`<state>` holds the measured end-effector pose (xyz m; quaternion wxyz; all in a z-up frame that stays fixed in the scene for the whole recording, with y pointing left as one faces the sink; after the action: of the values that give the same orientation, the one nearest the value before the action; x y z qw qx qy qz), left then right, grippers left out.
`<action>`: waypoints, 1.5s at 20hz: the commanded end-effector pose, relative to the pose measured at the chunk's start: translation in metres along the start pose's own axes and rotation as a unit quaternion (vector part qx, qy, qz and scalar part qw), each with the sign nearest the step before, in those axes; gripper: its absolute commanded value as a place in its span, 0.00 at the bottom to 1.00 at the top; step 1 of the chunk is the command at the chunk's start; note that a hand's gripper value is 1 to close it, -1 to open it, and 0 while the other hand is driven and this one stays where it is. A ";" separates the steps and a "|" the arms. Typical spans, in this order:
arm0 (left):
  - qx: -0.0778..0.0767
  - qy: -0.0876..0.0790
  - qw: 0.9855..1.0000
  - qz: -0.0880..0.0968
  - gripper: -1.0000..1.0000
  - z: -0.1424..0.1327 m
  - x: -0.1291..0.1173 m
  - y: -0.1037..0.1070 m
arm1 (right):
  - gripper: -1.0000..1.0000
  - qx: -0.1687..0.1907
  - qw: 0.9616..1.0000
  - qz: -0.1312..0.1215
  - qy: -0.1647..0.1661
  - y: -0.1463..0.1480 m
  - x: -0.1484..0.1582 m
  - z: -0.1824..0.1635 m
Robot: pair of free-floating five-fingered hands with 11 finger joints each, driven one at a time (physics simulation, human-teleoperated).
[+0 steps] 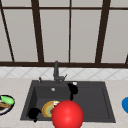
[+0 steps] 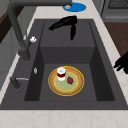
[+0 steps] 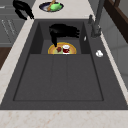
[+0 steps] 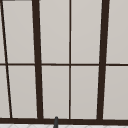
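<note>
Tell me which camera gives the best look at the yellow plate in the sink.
The left side view: the yellow plate lies whole and unobstructed on the basin floor, with a small jar on it. The right side view shows it farther off, beneath the right hand. In the front view a red ball hides part of it.

Plate in sink basin, cup on plate, faucet behind

Dark grey sink basin set in a beige speckled table. Dark metal faucet at the back rim, small white knob beside it. Large red ball at the front edge. Blue round plate on the table right of the sink. Dark plate with green food on the left. Dark-framed window behind.
</note>
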<state>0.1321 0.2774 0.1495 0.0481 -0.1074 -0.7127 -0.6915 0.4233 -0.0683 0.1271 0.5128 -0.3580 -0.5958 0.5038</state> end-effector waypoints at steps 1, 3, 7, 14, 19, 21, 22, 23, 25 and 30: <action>0.000 0.000 1.000 0.000 0.50 0.000 0.000 0.000 | 0.00 -0.045 0.999 0.003 -0.012 -0.019 -0.001 0.002; 0.000 0.000 1.000 0.000 0.50 0.000 0.000 0.000 | 0.00 -0.061 0.998 0.008 -0.011 -0.028 0.002 -0.001; 0.000 0.000 1.000 0.000 0.50 0.000 0.000 0.000 | 0.00 -0.085 0.996 0.013 -0.010 -0.043 0.008 -0.014; 0.000 0.000 1.000 0.000 0.50 0.000 0.000 0.000 | 0.00 -0.093 0.996 0.014 0.000 -0.065 0.015 -0.055; 0.000 0.000 1.000 0.000 0.50 0.000 0.000 0.000 | 0.00 -0.060 0.998 0.008 0.008 -0.068 0.018 -0.093; 0.000 0.000 1.000 0.000 0.50 0.000 0.000 0.000 | 0.00 -0.035 0.999 0.014 0.013 -0.066 0.019 -0.101; 0.000 0.000 1.000 0.000 0.50 0.000 0.000 0.000 | 0.00 -0.023 0.999 0.019 0.015 -0.068 0.020 -0.103; 0.000 0.000 1.000 0.000 0.50 0.000 0.000 0.000 | 0.00 -0.013 1.000 0.022 0.015 -0.068 0.021 -0.106; 0.000 0.000 1.000 0.000 0.50 0.000 0.000 0.000 | 0.00 0.007 1.000 0.023 0.017 -0.070 0.023 -0.111; 0.000 0.000 1.000 0.000 0.50 0.000 0.000 0.000 | 0.00 0.066 0.998 0.005 0.021 -0.073 0.027 -0.130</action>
<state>0.1321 0.2774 0.1495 0.0481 -0.1074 -0.7127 -0.6915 0.5396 -0.0343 0.1978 0.5225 -0.3517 -0.5839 0.5122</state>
